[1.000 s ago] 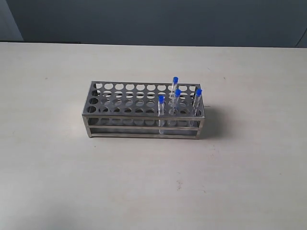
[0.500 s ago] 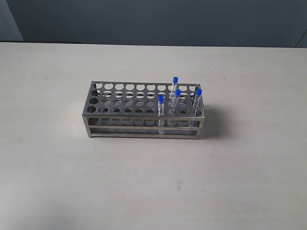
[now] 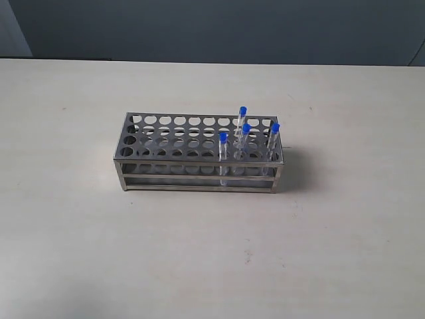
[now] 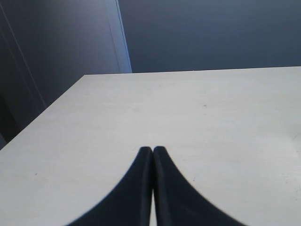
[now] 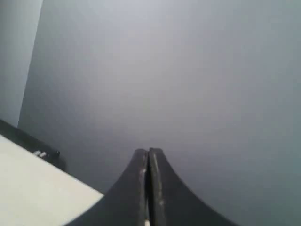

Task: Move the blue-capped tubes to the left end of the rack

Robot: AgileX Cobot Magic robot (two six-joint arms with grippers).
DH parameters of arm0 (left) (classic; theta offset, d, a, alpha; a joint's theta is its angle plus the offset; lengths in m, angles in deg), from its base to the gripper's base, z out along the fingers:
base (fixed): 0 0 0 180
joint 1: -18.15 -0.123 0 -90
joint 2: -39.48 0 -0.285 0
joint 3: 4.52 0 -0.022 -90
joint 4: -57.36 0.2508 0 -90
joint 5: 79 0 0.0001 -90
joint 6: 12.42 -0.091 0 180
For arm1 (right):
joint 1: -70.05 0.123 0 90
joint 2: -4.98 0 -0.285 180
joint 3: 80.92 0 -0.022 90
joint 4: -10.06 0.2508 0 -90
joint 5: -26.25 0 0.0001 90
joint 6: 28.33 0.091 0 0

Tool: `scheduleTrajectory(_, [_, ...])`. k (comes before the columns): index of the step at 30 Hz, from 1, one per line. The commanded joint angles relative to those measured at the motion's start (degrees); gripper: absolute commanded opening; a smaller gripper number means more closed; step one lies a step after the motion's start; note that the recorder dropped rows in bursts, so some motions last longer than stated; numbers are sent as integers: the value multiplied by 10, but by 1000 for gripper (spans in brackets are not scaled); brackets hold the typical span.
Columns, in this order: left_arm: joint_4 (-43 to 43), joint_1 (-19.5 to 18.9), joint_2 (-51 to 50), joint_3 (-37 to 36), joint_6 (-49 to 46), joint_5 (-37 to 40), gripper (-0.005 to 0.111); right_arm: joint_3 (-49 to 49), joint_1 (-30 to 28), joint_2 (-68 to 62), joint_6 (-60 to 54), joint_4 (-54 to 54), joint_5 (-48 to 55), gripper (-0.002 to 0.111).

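A: Presently, item one: rack, steel, centre of the exterior frame, standing on the counter. Item two: blue-capped tubes, four, upright, all clustered in holes at the rack's right end. The left-end holes are vacant.

B: And the arms?

A: Item three: left gripper, jaws pressed together, holding nothing, over bare counter in its wrist view. Item four: right gripper, likewise closed and empty, facing a grey wall. Neither shows in the exterior frame.

B: Hazards, as judged?

A: One: the tubes stand close together, so jaws spread too wide around one could knock its neighbour. Two: thin clear tubes look slick, and a pinch on the cap alone may slip. Three: a lift that is not straight up would drag the tube against its hole and shift the rack. Four: missing a left-end hole on lowering would jam the tube against the plate.
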Motion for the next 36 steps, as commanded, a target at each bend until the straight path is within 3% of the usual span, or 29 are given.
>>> scheduleTrajectory(1, [1,4,2,-3,2,-7,0,51,-3,1,-2,-3,-69,-1])
scheduleTrajectory(5, [1,4,2,-3,2,-7,0,62,-3,1,-2,-3,-219,-1])
scheduleTrajectory(7, [1,4,2,-3,2,-7,0,62,-3,1,-2,-3,-220,-1])
scheduleTrajectory(10, [1,4,2,-3,2,-7,0,64,-3,1,-2,-3,-123,-1])
scheduleTrajectory(14, [1,4,2,-3,2,-7,0,73,-3,-17,46,-3,125,-1])
scheduleTrajectory(19, [1,4,2,-3,2,-7,0,99,-3,-68,169,-3,183,-1])
scheduleTrajectory(27, [1,4,2,-3,2,-7,0,106,-3,-85,173,-3,196,-1])
scheduleTrajectory(31, [1,4,2,-3,2,-7,0,125,-3,-85,172,-115,149,-1])
scheduleTrajectory(36, [1,4,2,-3,2,-7,0,149,-3,-85,145,-111,-116,-1])
